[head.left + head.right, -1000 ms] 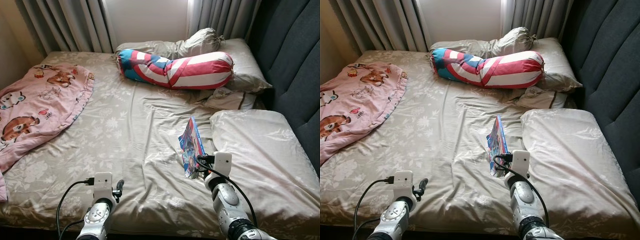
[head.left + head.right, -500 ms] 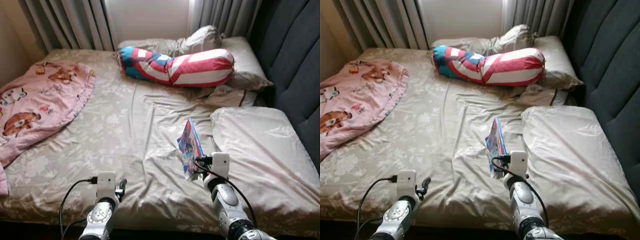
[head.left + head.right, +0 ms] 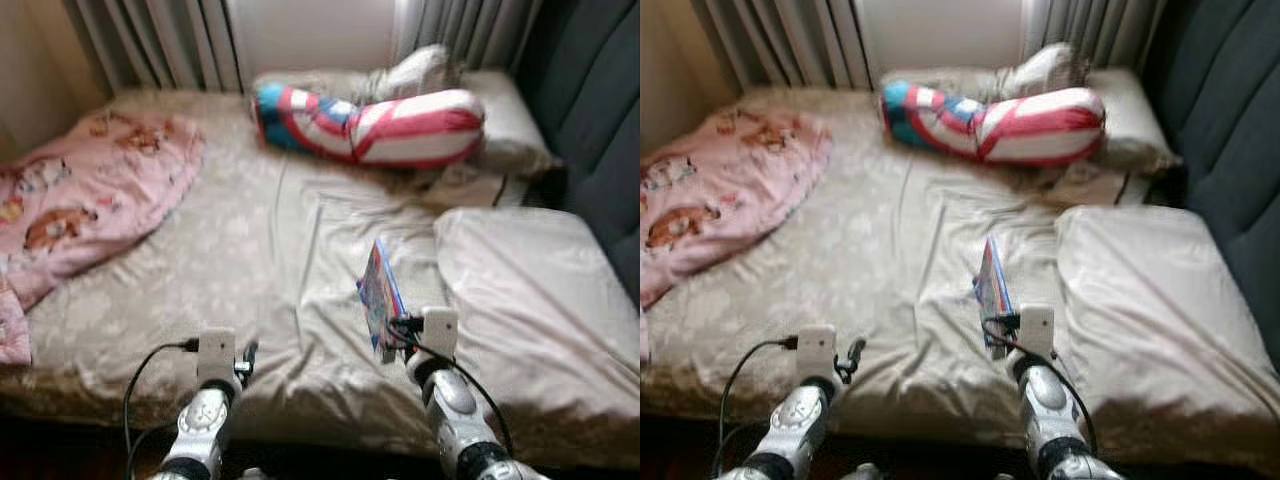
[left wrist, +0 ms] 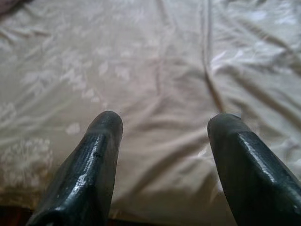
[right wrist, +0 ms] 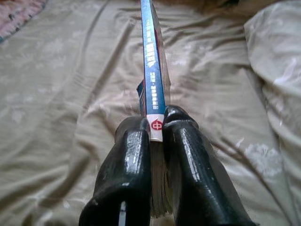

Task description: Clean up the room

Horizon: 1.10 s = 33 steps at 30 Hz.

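Observation:
A thin book with a colourful cover and blue spine (image 3: 380, 293) stands on edge above the beige bed sheet (image 3: 260, 250), held by my right gripper (image 5: 156, 127), which is shut on its spine end. The book (image 5: 151, 61) points away along the fingers. My left gripper (image 4: 164, 123) is open with nothing between its fingers (image 4: 101, 141), hovering over the sheet near the bed's front edge. The left arm (image 3: 205, 400) sits low at the front left.
A pink cartoon blanket (image 3: 90, 200) lies crumpled at the bed's left. A red, white and blue bolster (image 3: 370, 125) rests at the head with beige pillows (image 3: 500, 130). A large pillow (image 3: 530, 290) lies right, beside the dark padded headboard (image 3: 600, 90). Grey curtains (image 3: 160, 40) hang behind.
The whole picture has shifted and blurred slightly. The right gripper still holds the book; the left stays open.

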Tool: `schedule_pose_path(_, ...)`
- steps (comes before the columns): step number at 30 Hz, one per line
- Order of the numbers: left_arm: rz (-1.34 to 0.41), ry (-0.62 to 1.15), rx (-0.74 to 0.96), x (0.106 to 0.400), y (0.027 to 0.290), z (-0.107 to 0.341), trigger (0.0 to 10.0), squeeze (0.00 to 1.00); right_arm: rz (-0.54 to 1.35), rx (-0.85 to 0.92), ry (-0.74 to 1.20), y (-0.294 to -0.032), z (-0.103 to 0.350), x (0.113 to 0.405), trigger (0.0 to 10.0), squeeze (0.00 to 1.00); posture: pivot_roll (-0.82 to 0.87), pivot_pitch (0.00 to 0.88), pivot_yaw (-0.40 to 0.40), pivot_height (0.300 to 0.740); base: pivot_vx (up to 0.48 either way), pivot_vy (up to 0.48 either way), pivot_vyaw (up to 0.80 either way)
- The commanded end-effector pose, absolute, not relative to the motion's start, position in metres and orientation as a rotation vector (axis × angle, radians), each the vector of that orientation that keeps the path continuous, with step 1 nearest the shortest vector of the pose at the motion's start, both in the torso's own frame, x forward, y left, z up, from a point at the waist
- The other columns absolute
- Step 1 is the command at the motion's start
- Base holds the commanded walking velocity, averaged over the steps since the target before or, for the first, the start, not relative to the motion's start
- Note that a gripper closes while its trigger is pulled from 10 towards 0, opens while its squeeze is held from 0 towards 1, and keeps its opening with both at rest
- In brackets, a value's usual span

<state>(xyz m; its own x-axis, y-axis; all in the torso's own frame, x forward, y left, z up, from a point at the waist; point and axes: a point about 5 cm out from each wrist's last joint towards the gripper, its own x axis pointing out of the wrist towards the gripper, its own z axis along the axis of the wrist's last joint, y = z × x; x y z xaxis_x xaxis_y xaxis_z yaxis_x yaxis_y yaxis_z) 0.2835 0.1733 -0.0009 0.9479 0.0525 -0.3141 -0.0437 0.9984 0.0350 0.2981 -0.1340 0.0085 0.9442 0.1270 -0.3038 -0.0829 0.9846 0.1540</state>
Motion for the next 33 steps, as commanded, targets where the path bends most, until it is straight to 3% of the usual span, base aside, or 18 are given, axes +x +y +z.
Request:
schedule_pose_path(1, 0.056, 0.321, 0.039, 0.2839, 0.1750, -0.0006, 10.0, 0.00, 0.104, 0.138, 0.286, -0.1352, 0.0143, 0.3023, 10.0, 0.00, -0.08, 0.042, -0.030, 0.642, 0.000, 0.000, 0.00)
schedule_pose_path(33, 0.030, 0.318, 0.032, 0.2853, 0.1719, 0.0003, 10.0, 0.00, 0.132, 0.157, 0.257, -0.1317, 0.0183, 0.3045, 10.0, 0.00, -0.09, 0.040, -0.032, 0.642, 0.015, 0.000, 0.00)
